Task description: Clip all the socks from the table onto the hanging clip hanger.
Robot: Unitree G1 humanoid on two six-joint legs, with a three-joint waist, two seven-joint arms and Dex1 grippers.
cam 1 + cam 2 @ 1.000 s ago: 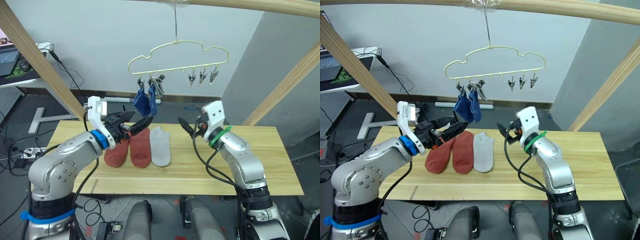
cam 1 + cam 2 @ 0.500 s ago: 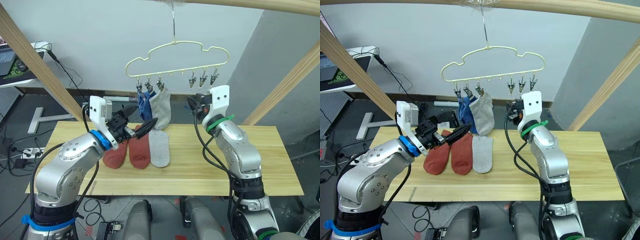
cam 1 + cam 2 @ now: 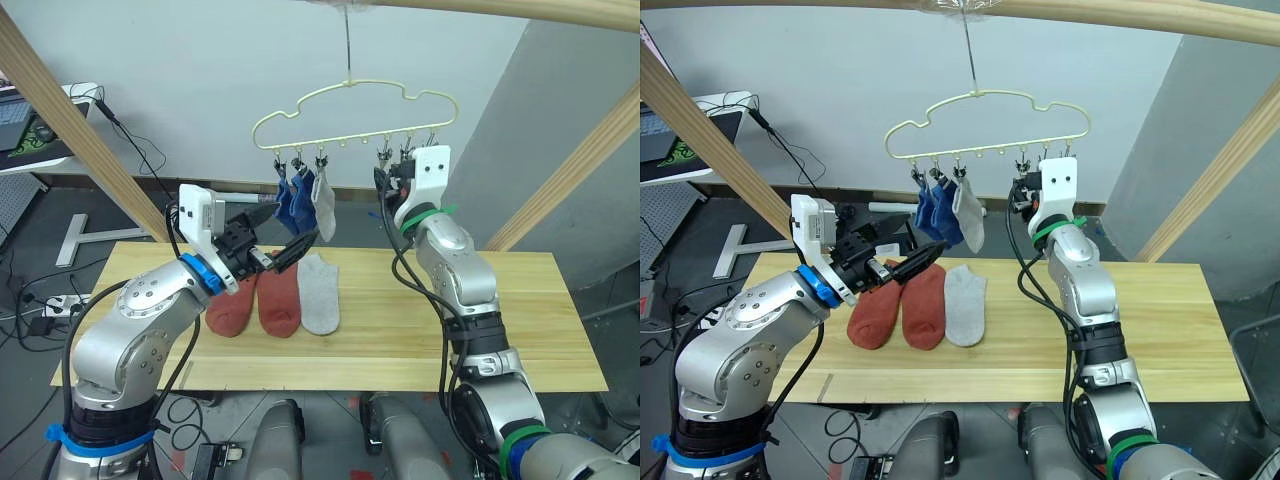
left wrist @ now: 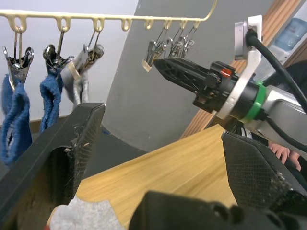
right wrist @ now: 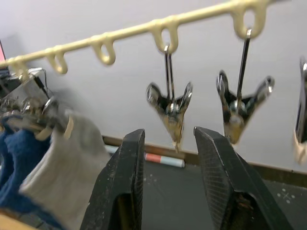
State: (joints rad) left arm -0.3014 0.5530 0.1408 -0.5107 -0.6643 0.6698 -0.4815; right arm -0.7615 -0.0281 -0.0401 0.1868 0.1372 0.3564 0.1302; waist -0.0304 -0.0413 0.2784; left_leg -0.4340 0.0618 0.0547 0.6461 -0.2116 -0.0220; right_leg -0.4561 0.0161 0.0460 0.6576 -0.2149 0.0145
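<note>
**Three socks up, three still on the table**

From the head views I see the clip hanger (image 3: pixel 350 105) hanging from the wooden pole (image 3: pixel 500 10). Two blue socks (image 3: pixel 292 205) and one grey sock (image 3: pixel 324 203) hang from its first three clips. Two red socks (image 3: pixel 255 300) and the other grey sock (image 3: pixel 322 293) lie side by side on the table (image 3: pixel 500 310). My left gripper (image 3: pixel 285 245) hangs in the air between the hanging socks and the ones on the table, its jaws spread wide and holding nothing. My right gripper (image 3: pixel 1020 192) is up by the three free clips (image 3: pixel 1045 155).

In the left wrist view, my two wide fingers (image 4: pixel 57 153) frame the table, and a bit of the grey sock on the table shows low down between them. The right gripper reaches toward the free clips (they hang in a small bunch).

In the right wrist view, the right fingers (image 5: pixel 120 187) stand a little apart, empty, with a free clip (image 5: pixel 171 108) just above the gap between them.

I think I am between socks: half the job is done. Next I should raise the left gripper to the hanging socks. The right gripper needs to squeeze a free clip open, and the clip is small and can swing, so I should go slowly.
</note>
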